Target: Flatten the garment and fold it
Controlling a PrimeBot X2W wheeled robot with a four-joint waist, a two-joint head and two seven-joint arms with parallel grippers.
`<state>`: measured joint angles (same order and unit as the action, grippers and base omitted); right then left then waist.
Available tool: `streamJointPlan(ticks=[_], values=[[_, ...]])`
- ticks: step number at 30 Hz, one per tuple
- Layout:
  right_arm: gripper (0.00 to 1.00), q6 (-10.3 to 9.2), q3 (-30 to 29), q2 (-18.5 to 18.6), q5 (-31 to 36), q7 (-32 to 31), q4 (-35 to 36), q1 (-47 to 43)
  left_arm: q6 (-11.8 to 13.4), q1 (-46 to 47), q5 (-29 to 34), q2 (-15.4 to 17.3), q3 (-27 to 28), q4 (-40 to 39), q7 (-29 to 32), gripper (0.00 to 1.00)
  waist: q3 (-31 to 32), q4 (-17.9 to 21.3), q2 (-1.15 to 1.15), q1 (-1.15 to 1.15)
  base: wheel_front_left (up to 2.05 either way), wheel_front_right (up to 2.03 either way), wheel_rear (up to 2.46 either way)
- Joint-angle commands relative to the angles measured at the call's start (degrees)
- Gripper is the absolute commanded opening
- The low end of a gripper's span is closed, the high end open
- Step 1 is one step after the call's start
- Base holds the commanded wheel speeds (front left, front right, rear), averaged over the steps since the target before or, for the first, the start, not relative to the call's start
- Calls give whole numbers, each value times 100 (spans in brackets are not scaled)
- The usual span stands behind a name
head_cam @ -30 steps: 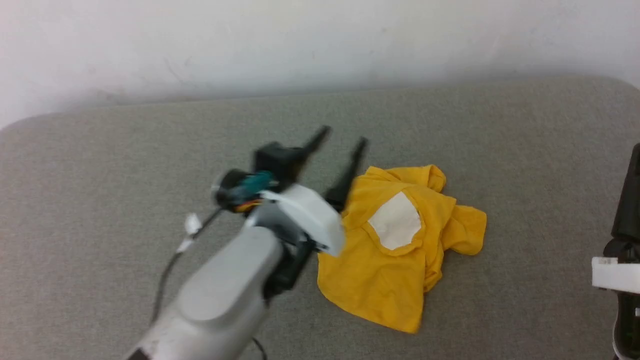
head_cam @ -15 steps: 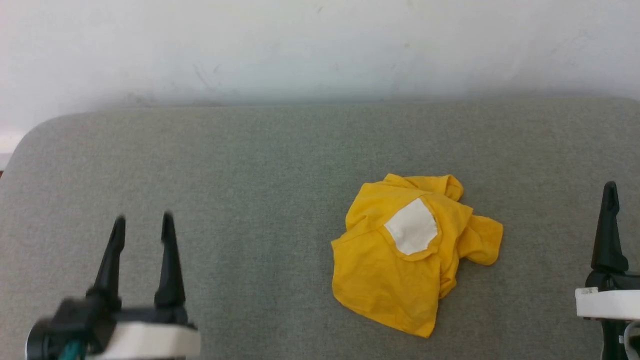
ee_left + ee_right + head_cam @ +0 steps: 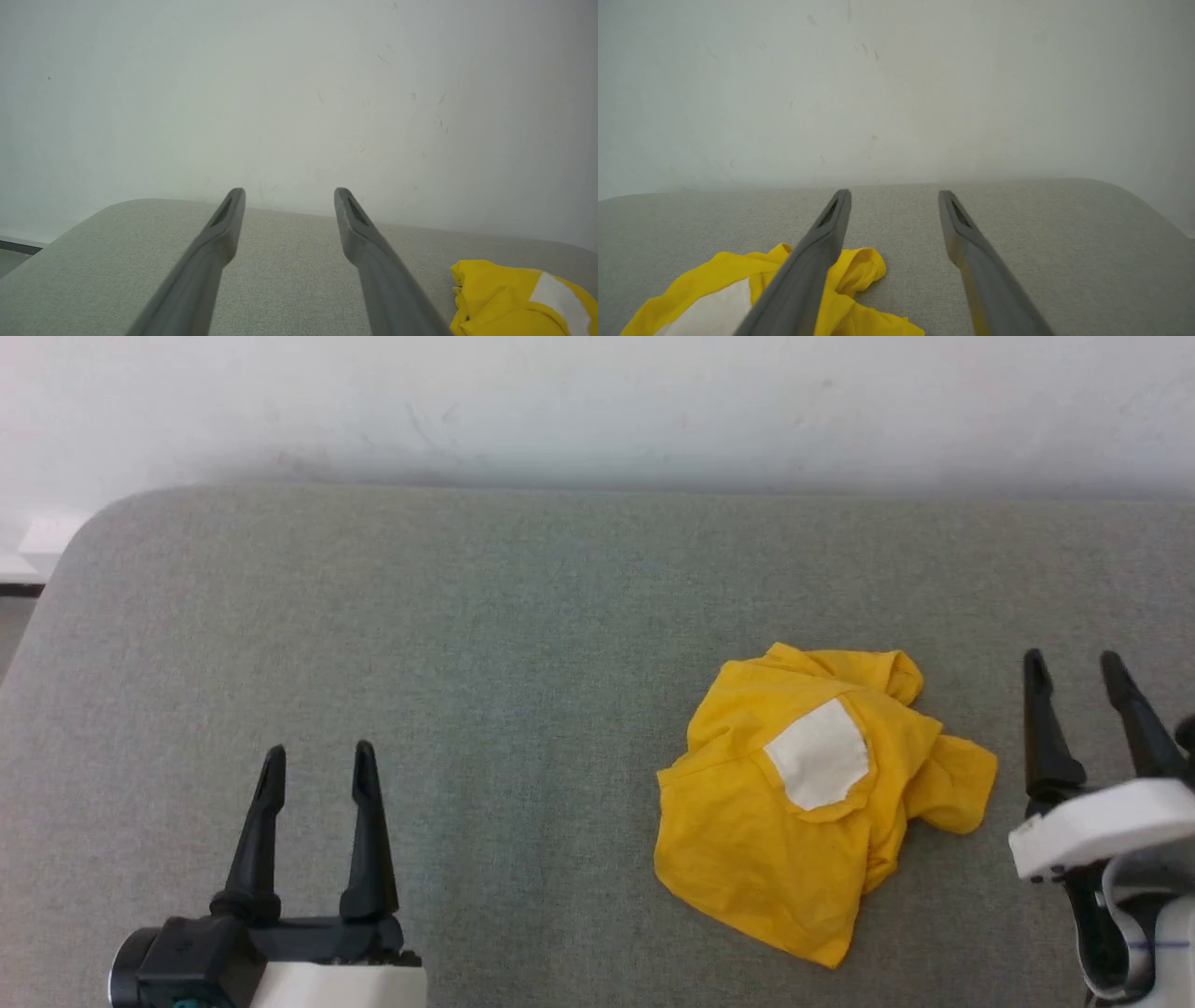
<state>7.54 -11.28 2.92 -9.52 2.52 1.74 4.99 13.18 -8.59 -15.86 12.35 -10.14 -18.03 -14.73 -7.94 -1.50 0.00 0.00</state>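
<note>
Nearest to us, at the lower left of the head view, our left gripper hovers over bare cloth with its jaws wide and nothing between them. At the lower right, a little further out, our right gripper is likewise spread wide and empty. Just beyond and inward of it lies the mustard-yellow T-shirt, a crumpled heap on the right half of the grey fabric-covered bench. It is near the right fingers but not touching them, and well apart from the left ones. A white patch faces up in the middle of the heap, one sleeve-like lobe sticks out toward our right side, and the far edge is bunched into a roll. Behind everything the bench ends against a scuffed white wall. We judge that nothing is flattened yet. The main risk is pinching several stacked layers at once, since the folds hide which edge is hem and which is sleeve, and then the whole lump would drag instead of spreading. A one-sided pull from the right could also slide the shirt toward the bench edge.
</note>
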Motion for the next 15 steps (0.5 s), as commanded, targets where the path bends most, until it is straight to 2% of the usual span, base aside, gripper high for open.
streamJointPlan(ticks=[1,5,9,15], values=[[100,-5,11,-4,44,-337,-65,173,-120,114,105,-99,52,60,-26,100,-181,-98,0,0,0,0,0],[100,-5,-111,39,-28,-1477,-386,477,-415,223,252,-370,142,191,-27,100,-375,-223,0,0,0,0,0],[100,-5,-170,259,49,-2521,-740,522,-668,298,391,-550,230,301,-27,100,-536,-387,0,0,0,0,0],[100,-5,139,525,-41,-3651,-902,413,-929,395,514,-732,366,367,-27,100,-765,-576,0,0,0,0,0]])
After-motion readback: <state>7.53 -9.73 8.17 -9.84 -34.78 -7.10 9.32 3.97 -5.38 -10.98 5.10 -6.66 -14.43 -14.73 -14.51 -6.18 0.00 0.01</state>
